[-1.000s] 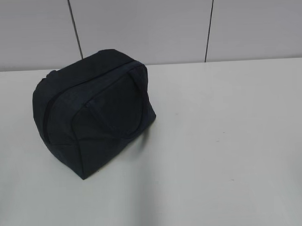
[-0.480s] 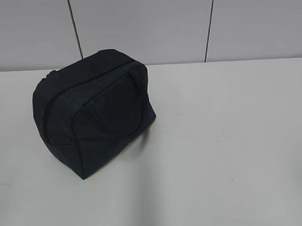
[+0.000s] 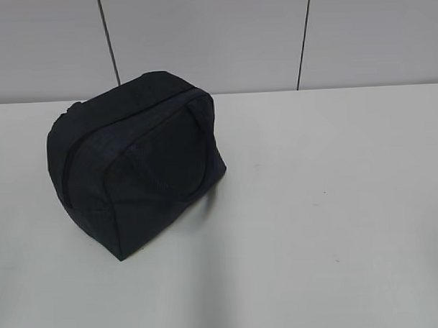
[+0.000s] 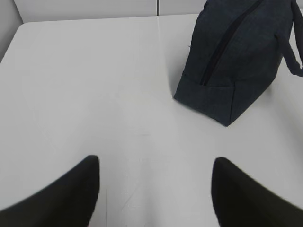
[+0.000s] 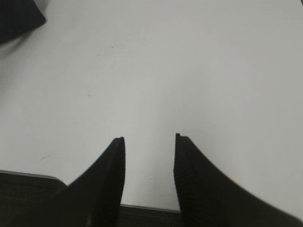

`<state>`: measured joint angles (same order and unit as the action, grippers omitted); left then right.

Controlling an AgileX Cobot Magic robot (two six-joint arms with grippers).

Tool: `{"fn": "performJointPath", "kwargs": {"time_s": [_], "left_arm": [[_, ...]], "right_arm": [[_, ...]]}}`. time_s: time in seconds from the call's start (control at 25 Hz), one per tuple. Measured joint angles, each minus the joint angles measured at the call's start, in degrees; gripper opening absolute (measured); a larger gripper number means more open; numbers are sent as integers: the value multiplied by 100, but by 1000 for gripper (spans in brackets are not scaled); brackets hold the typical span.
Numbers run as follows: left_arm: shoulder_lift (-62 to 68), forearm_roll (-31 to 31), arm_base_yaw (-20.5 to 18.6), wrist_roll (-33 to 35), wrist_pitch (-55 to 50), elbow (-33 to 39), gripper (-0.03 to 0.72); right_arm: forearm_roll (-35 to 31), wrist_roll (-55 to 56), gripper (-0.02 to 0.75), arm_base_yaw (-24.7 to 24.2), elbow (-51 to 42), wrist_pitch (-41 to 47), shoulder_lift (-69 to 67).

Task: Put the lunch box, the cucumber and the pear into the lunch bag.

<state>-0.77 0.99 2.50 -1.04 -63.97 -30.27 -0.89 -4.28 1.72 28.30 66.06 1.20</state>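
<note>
The lunch bag stands on the white table, closed as far as the views show, its zipper running as a dark line along the top edge and down one end. Its handle lies flat against the side that faces the exterior camera. No lunch box, cucumber or pear shows in any view, so where they are cannot be told; they may already be inside, or out of frame.

The left gripper hangs above bare table with its fingers spread wide and nothing between them. From it, the bag lies ahead and to the right, near but clear of the fingers, with one narrow end and the lower end of the zipper turned toward it. The bag's long axis runs away from this gripper, slanting to the right.

The right gripper has its fingers a moderate gap apart, also empty, over bare table. From it, only a dark corner of the bag shows far ahead and to the left, well apart.

So the left arm is the nearer one to the bag, and any work on the zipper looks best begun from that side, since the zipper end faces it
</note>
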Motion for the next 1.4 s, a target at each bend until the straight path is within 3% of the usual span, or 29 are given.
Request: {"fn": "performJointPath", "kwargs": {"time_s": [1.4], "left_arm": [[0, 0, 0, 0, 0, 0, 251]], "right_arm": [[0, 0, 285, 0, 0, 0, 0]]}}
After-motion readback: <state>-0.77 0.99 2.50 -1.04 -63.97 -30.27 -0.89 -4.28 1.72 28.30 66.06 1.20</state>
